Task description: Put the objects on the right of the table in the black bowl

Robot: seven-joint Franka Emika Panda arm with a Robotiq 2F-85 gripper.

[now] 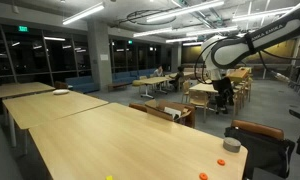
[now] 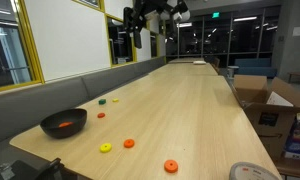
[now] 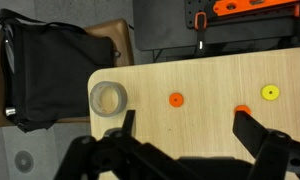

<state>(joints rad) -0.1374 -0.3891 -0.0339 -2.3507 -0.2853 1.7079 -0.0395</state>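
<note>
Two small round orange items lie on the pale wood table (image 2: 190, 100) near its end, one (image 2: 128, 143) beside a yellow item (image 2: 106, 148), the other (image 2: 170, 166) closer to the edge. Both also show in an exterior view (image 1: 221, 161) (image 1: 202, 175). In the wrist view one orange item (image 3: 175, 99) lies between my fingers' line of sight, and the other (image 3: 242, 110) is partly behind a fingertip. The black bowl (image 2: 64, 122) sits near the table corner with something orange inside. My gripper (image 3: 187, 130) is open, empty and high above the table (image 2: 150, 22).
A grey tape roll (image 3: 108, 97) lies at the table corner (image 2: 252, 172). A black bag on a chair (image 3: 50, 70) stands beside the table end. Cardboard boxes (image 2: 265, 105) sit on the floor. A tiny orange piece (image 2: 100, 115) and a green piece (image 2: 103, 100) lie past the bowl.
</note>
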